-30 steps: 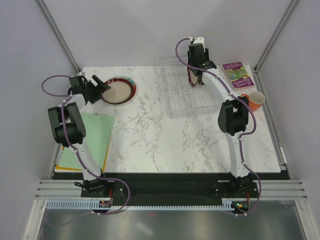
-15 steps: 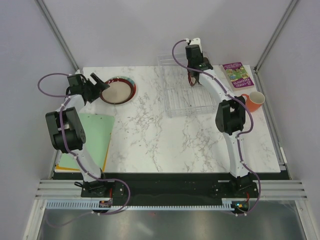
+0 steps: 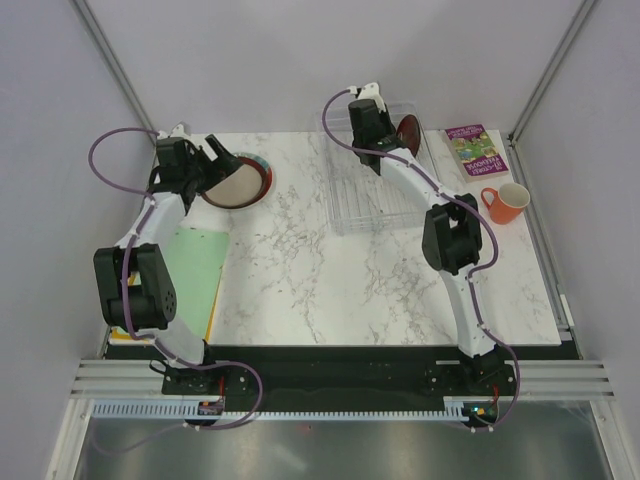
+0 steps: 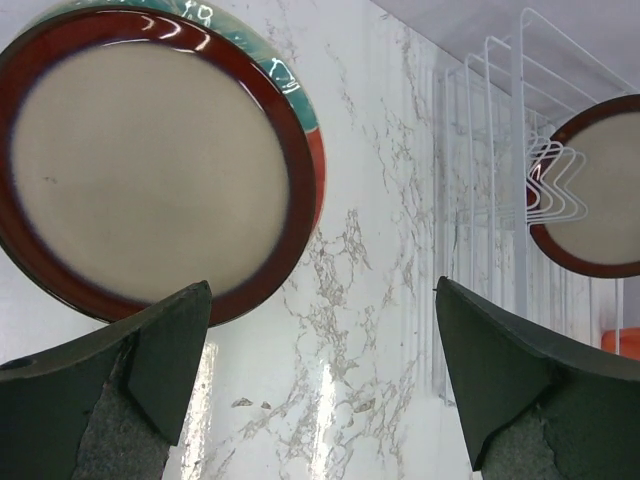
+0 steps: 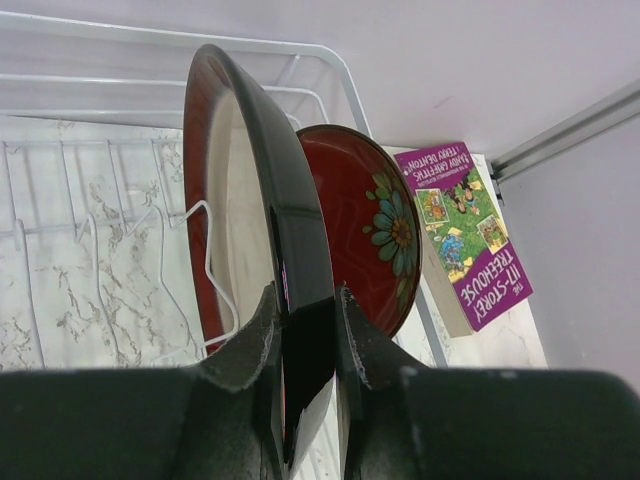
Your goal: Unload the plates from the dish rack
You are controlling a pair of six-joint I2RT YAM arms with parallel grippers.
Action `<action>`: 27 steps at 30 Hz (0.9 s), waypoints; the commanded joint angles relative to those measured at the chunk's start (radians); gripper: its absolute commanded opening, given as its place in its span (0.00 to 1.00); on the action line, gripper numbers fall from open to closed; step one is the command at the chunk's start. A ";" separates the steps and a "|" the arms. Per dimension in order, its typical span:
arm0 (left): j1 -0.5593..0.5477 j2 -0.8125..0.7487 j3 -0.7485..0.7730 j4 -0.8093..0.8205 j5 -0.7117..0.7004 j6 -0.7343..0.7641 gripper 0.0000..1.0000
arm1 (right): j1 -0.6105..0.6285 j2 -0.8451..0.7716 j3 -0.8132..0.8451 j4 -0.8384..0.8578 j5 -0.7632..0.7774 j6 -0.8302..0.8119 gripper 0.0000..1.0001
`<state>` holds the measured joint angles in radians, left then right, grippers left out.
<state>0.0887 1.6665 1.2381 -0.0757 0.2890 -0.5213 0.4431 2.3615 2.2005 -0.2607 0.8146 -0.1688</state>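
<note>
At the back of the clear dish rack [image 3: 375,195], my right gripper [image 5: 305,300] is shut on the dark rim of an upright cream-faced plate [image 5: 235,200]. Just behind it in the rack stands a red plate with a flower pattern [image 5: 375,225], which in the top view shows beside the right gripper [image 3: 368,125]. At the table's back left, a cream plate with a dark red rim [image 4: 150,170] lies flat on a teal-rimmed plate [image 4: 295,90]. My left gripper [image 4: 320,300] hangs open beside that stack [image 3: 237,182] with nothing between its fingers.
A purple book [image 3: 475,148] lies right of the rack, with an orange mug [image 3: 508,203] in front of it. A green folder [image 3: 190,265] over yellow sheets lies at the table's left edge. Slanted frame posts stand at both back corners.
My right gripper has gone from part open to shut on the plate's rim and moved only slightly. The left arm has lifted and swung further back, still open.
</note>
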 commanded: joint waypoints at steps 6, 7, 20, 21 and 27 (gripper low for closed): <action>-0.037 -0.094 -0.040 -0.010 0.038 0.017 1.00 | -0.014 -0.209 -0.034 0.126 0.173 -0.063 0.00; -0.040 -0.102 -0.042 -0.010 0.038 0.017 1.00 | -0.012 -0.214 -0.038 0.127 0.173 -0.063 0.00; -0.076 -0.154 -0.071 -0.010 0.073 0.000 1.00 | -0.004 -0.361 -0.117 0.130 0.170 -0.063 0.00; -0.076 -0.157 -0.075 -0.009 0.078 0.000 1.00 | -0.003 -0.375 -0.134 0.129 0.169 -0.055 0.00; -0.078 -0.185 -0.120 0.079 0.174 -0.043 1.00 | 0.031 -0.524 -0.190 -0.006 -0.032 0.080 0.00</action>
<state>0.0135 1.5269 1.1412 -0.0711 0.3702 -0.5270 0.4461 2.0281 1.9968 -0.2840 0.8913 -0.1795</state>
